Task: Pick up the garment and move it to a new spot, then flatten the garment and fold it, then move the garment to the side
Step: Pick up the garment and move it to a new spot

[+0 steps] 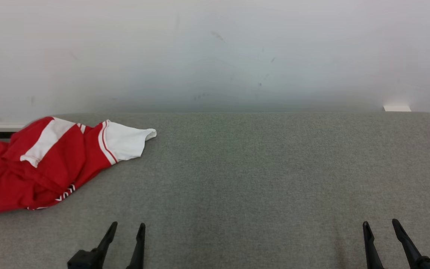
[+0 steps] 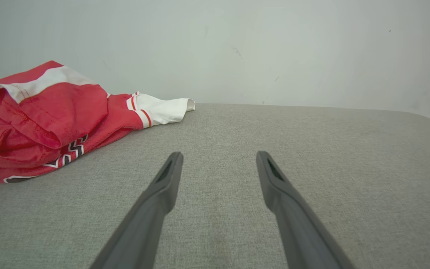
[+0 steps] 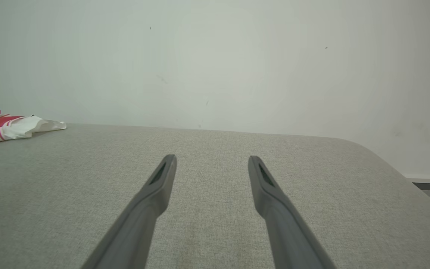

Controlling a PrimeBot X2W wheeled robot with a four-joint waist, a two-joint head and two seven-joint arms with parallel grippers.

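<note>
The garment (image 1: 47, 160) is a red shirt with white panels and a white sleeve, lying crumpled at the far left of the grey table (image 1: 259, 168). It also fills the left side of the left wrist view as the garment (image 2: 39, 119), and its white sleeve edge peeks in as the garment (image 3: 9, 127) at the left of the right wrist view. My left gripper (image 1: 128, 225) stands open near the front edge, below and right of the shirt, holding nothing. My right gripper (image 1: 380, 223) is open at the lower right, far from the cloth.
A pale wall (image 1: 215, 56) rises directly behind the table's back edge. The table's rounded right corner (image 3: 379, 157) drops to a dark floor strip. A small white object (image 1: 397, 108) sits by the wall at the far right.
</note>
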